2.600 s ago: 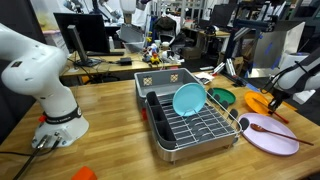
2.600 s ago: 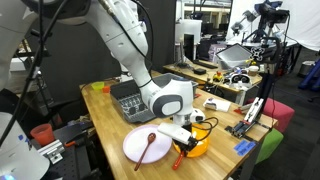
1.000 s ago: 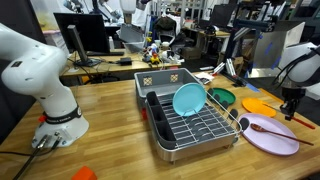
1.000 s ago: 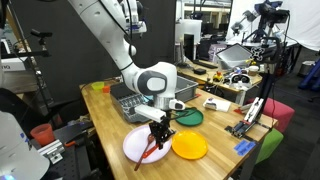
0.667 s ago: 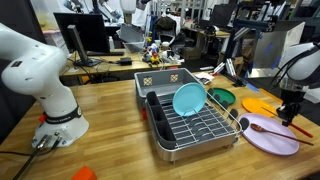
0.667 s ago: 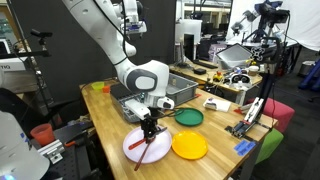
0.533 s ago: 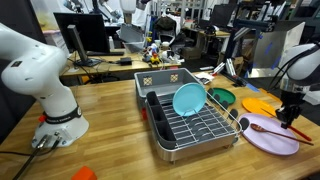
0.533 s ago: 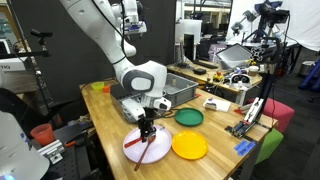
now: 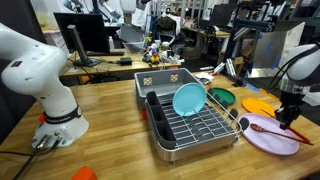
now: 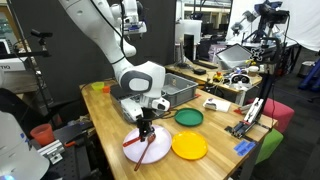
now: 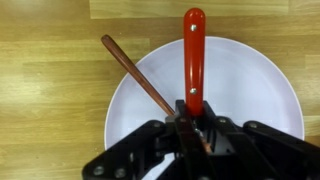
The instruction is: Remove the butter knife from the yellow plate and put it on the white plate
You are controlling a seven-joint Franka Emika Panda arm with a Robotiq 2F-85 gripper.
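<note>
My gripper (image 11: 193,125) is shut on the butter knife (image 11: 193,50), a slim red-orange stick that points away from the jaws over the white plate (image 11: 255,85). A thin brown utensil (image 11: 140,75) lies slanted on that plate to the left of the knife. In both exterior views the gripper (image 9: 288,117) (image 10: 146,131) hangs low over the white plate (image 9: 275,140) (image 10: 128,150). The yellow plate (image 9: 260,103) (image 10: 189,146) lies beside it with nothing on it. I cannot tell whether the knife touches the plate.
A green plate (image 9: 222,97) (image 10: 187,116) lies behind the yellow one. A metal dish rack (image 9: 200,128) holds an upright teal plate (image 9: 187,98). The wooden table's edge runs close to the white plate (image 10: 120,165).
The gripper carried the knife from the yellow plate over to the white plate and rose higher; in the last half second it has hardly moved.
</note>
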